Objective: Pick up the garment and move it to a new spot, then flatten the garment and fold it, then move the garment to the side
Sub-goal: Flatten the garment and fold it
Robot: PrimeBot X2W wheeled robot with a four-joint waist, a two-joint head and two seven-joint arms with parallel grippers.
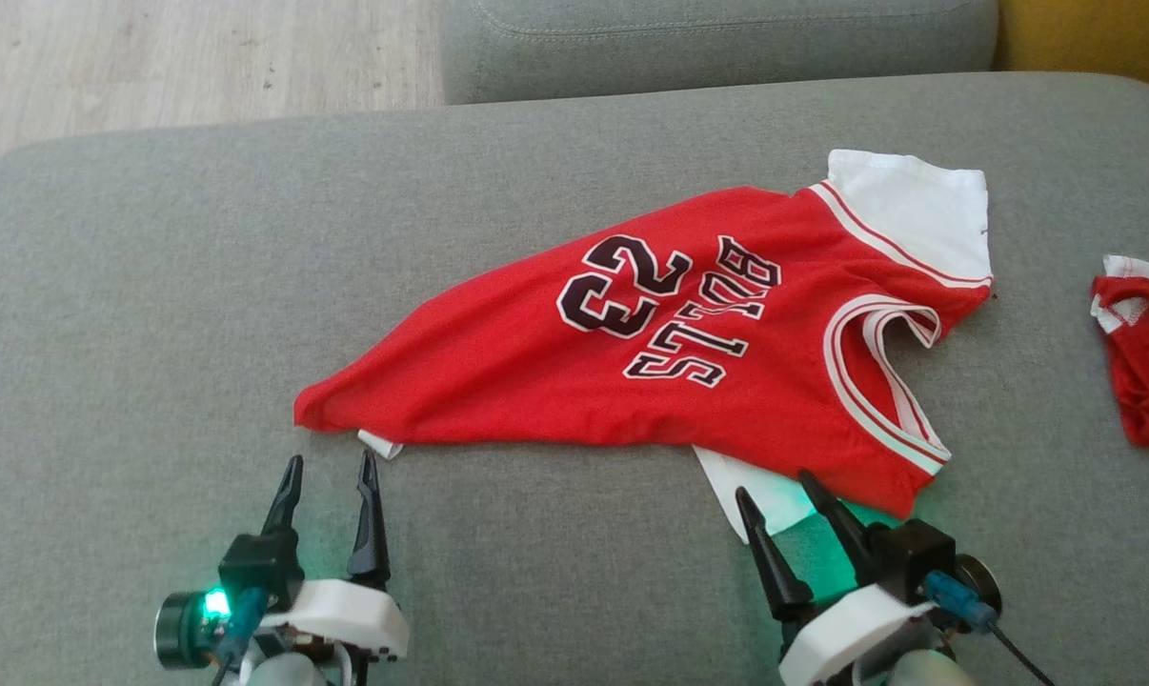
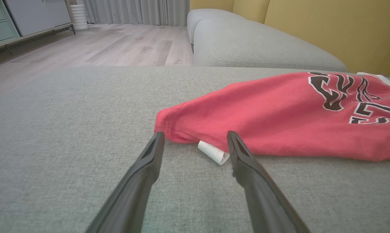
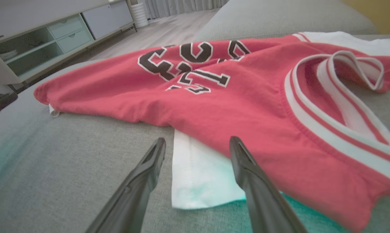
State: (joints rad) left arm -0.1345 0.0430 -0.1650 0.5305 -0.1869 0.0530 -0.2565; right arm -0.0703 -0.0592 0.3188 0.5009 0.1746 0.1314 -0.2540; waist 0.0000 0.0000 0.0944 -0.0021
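Showing a red jersey (image 1: pixel 498 381) laid flat, number up, on a grey sofa cushion (image 1: pixel 155 286). Flanked at its near edge by left gripper (image 1: pixel 331 459) and right gripper (image 1: pixel 773 482), both splayed wide, empty.

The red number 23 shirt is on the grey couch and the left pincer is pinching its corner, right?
Not quite. The red shirt does lie on the grey couch, but the left pincer is open and holds nothing; the left wrist view shows it.
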